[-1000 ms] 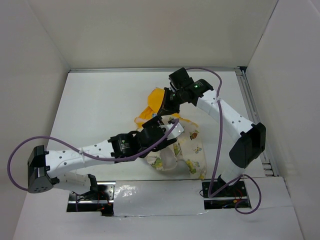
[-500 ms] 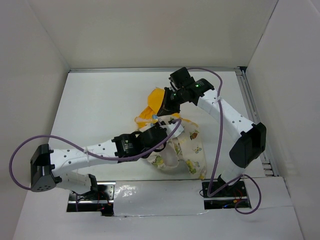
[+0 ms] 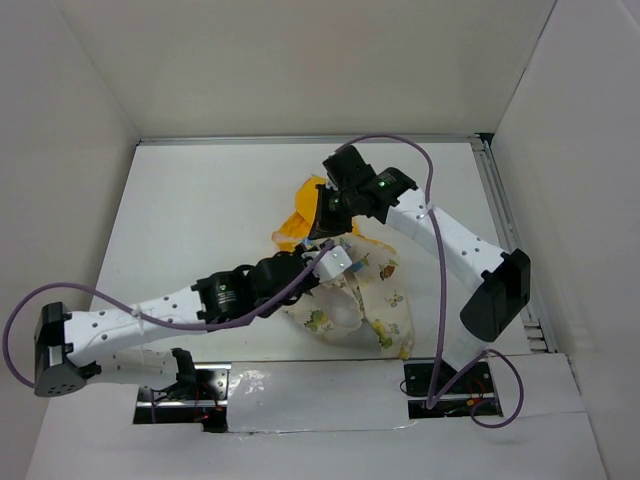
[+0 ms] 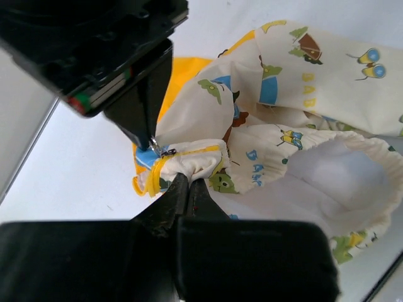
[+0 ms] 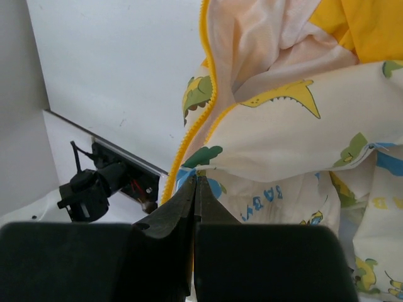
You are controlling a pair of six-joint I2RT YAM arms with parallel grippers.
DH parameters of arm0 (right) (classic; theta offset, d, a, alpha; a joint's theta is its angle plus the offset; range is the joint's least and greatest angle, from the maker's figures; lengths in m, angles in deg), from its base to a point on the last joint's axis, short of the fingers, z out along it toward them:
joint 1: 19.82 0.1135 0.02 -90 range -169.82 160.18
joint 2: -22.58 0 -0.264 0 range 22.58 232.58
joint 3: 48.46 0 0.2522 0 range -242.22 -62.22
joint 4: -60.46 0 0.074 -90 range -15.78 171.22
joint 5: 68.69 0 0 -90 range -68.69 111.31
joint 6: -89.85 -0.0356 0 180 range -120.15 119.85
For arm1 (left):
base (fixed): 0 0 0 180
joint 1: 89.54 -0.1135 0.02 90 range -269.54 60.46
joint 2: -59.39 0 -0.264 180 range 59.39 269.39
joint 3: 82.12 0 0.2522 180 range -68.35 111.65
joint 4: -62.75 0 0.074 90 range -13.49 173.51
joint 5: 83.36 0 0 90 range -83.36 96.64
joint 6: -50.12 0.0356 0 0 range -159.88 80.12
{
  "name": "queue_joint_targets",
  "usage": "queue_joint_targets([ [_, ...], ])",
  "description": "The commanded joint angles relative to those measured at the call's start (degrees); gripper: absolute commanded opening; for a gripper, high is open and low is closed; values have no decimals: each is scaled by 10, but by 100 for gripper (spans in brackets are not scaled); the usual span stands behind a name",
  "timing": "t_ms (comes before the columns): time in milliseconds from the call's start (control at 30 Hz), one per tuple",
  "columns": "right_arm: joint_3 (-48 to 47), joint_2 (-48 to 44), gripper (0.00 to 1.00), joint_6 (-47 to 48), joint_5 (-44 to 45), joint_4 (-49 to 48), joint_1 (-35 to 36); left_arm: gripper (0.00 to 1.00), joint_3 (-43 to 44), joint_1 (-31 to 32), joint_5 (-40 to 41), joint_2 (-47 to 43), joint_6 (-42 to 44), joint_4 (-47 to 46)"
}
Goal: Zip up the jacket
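The jacket (image 3: 372, 295) lies crumpled mid-table, cream with cartoon prints, its yellow hood (image 3: 300, 220) toward the back. Both grippers meet at its upper left corner. My left gripper (image 4: 189, 184) is shut on a fold of printed fabric just below the yellow zipper tape (image 4: 189, 153) and a small metal zipper pull (image 4: 166, 151). My right gripper (image 5: 197, 177) is shut on the jacket's edge beside the yellow zipper teeth (image 5: 206, 88). In the left wrist view the right gripper's black fingers (image 4: 143, 107) come down onto that same corner. From above, the left gripper (image 3: 315, 262) sits just below the right gripper (image 3: 323, 228).
White walls enclose the table (image 3: 200, 210) on three sides. A metal rail (image 3: 505, 230) runs along the right edge. The two arm bases (image 3: 185, 385) stand at the near edge, with purple cables looping out beside each arm.
My left gripper has gone from open to shut on the jacket fabric, and its fingers have barely moved. The right gripper has shifted slightly toward the near edge with the jacket corner.
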Motion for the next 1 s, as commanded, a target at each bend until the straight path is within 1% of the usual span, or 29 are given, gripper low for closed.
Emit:
queue_joint_targets([
  [0,-11,-17,0,9,91,-117,-4,0,-9,13,-112,-73,-18,-52],
  [33,-17,-12,0,4,92,-124,-3,0,-13,13,-141,-81,-20,-50],
  [100,-42,13,0,-5,106,-122,-1,0,-23,13,-152,-99,-37,-43],
  [167,-98,51,0,-11,140,-91,2,0,-33,13,-163,-108,-61,-27],
  [200,-111,56,0,-11,157,-94,4,0,-38,13,-165,-111,-67,-24],
  [267,-108,64,0,-14,197,-108,4,0,-56,13,-180,-121,-91,-23],
  [333,-115,83,0,-18,229,-86,2,0,-76,13,-182,-137,-95,-30],
  [367,-120,87,0,-12,219,-81,-2,0,-83,13,-175,-141,-100,-38],
  [400,-106,73,0,-4,209,-91,-5,0,-91,13,-167,-152,-100,-49],
  [433,-83,59,0,11,200,-131,-5,0,-103,13,-166,-157,-97,-55],
  [500,21,13,0,35,175,-201,-9,0,-126,13,-185,-176,-87,-81],
  [533,22,2,0,41,170,-214,-13,0,-139,13,-194,-183,-81,-96],
  [600,62,-10,9,55,145,-221,-29,0,-162,2,-229,-204,-81,-119],
  [633,72,-10,10,57,139,-217,-47,0,-179,-7,-232,-209,-99,-119],
  [667,99,-10,14,64,129,-220,-55,0,-184,-35,-247,-212,-141,-110],
  [700,115,-6,17,69,117,-225,-63,0,-191,-54,-263,-216,-162,-93],
  [733,139,-3,20,75,96,-235,-72,0,-209,-72,-280,-217,-215,-83],
  [767,146,3,32,79,87,-236,-73,0,-219,-113,-297,-218,-242,-78],
  [800,151,17,36,79,92,-232,-75,0,-242,-133,-377,-218,-273,-76],
  [833,158,25,40,80,95,-231,-76,0,-249,-150,-411,-214,-291,-68],
  [867,160,32,51,80,98,-229,-76,13,-253,-177,-431,-206,-308,-59],
  [900,163,45,58,74,106,-222,-78,19,-256,-188,-467,-199,-337,-45],
  [933,166,50,88,74,106,-222,-80,34,-259,-199,-488,-186,-346,-43],
  [967,167,58,95,67,106,-223,-83,40,-260,-202,-520,-180,-360,-42],
])
